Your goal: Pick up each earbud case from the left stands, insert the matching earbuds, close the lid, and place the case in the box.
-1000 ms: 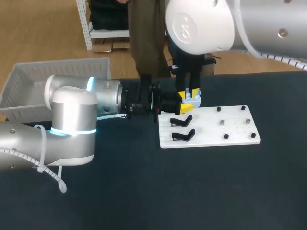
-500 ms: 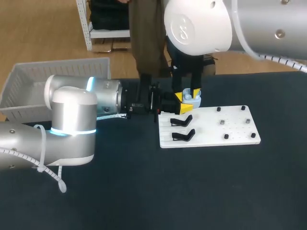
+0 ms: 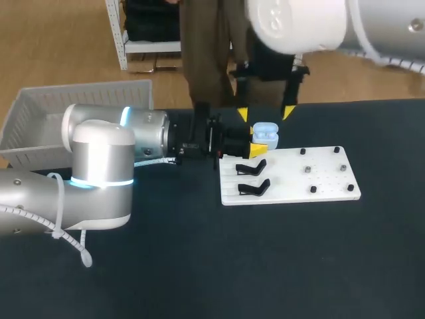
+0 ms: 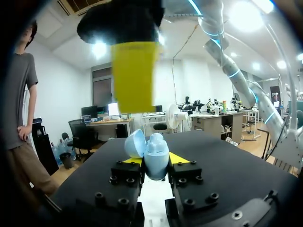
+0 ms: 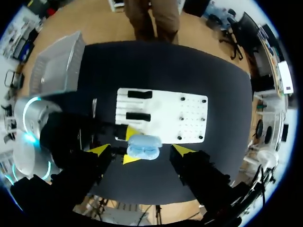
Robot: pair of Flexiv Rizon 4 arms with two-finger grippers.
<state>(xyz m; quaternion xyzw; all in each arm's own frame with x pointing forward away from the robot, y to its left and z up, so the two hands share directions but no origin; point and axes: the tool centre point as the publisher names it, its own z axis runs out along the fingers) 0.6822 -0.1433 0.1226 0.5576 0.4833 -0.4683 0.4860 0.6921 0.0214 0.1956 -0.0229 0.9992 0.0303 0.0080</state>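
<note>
A light-blue earbud case with its lid swung open hangs just above the far left corner of the white board. My left gripper comes in from the left and is shut on the case's lower half. In the left wrist view the case sits between its fingers, lid tipped to one side. My right gripper hangs open above the case, tips spread wide and clear of it. From the right wrist view the case lies straight below the open right gripper.
Two black stands sit on the board's left part, with small pegs on its right part. A grey basket stands at the table's far left. The dark table spreads out in front of the board.
My right gripper has opened from a narrow stance at the case and risen away from it. The left gripper and the case have stayed in place.
</note>
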